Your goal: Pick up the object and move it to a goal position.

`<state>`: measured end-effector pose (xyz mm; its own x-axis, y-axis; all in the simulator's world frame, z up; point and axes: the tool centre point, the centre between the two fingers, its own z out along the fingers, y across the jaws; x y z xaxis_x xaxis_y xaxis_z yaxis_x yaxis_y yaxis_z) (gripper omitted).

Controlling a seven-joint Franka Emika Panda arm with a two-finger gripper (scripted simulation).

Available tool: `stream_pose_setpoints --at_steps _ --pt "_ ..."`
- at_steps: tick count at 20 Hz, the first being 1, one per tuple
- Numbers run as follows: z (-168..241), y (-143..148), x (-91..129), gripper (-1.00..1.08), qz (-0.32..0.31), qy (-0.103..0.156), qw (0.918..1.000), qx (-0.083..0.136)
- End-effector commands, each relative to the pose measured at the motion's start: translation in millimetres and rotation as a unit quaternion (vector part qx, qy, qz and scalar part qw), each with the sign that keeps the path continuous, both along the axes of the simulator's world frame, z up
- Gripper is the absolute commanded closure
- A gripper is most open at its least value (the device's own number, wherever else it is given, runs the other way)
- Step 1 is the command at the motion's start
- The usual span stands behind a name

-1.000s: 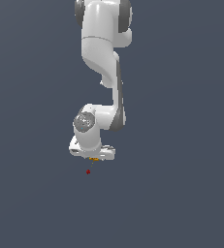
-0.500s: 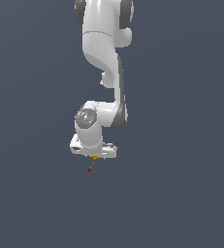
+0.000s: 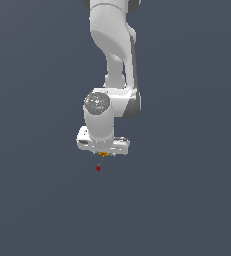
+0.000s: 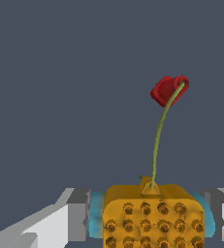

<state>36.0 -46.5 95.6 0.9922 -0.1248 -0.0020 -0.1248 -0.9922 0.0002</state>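
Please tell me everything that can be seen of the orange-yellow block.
The orange-yellow block is small and oblong, its face covered with rows of dark round speckles, with teal edges on both sides. A thin green stem rises from its top toward the red dot. It sits between the gripper fingers, which close against its sides, held beneath the white arm.

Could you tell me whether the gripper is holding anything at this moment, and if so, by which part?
Yes. The gripper is shut on the orange speckled block, its fingers pressing the block's two teal-edged sides. A thin green stem runs from the block toward the red dot.
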Motion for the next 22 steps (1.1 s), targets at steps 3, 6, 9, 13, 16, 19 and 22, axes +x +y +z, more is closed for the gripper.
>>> stream_pose_setpoints --at_steps 3,6,9,13,16,19,22 --pt "48.7 22.9 -5.8 1.08 0.0 -0.001 1.0 0.0" --pt "82.6 39.2 -9.9 1.08 0.0 -0.001 1.0 0.0" --pt "116.8 55.1 -14.0 1.08 0.0 -0.001 1.0 -0.001" --pt "161.9 76.2 -19.0 1.08 0.0 -0.001 1.0 -0.001" --pt "195.5 91.9 -22.5 1.08 0.0 -0.001 1.0 -0.001" --pt "228.6 107.5 -25.7 1.08 0.0 -0.001 1.0 -0.001" --pt "260.7 122.7 -28.4 1.08 0.0 -0.001 1.0 -0.001"
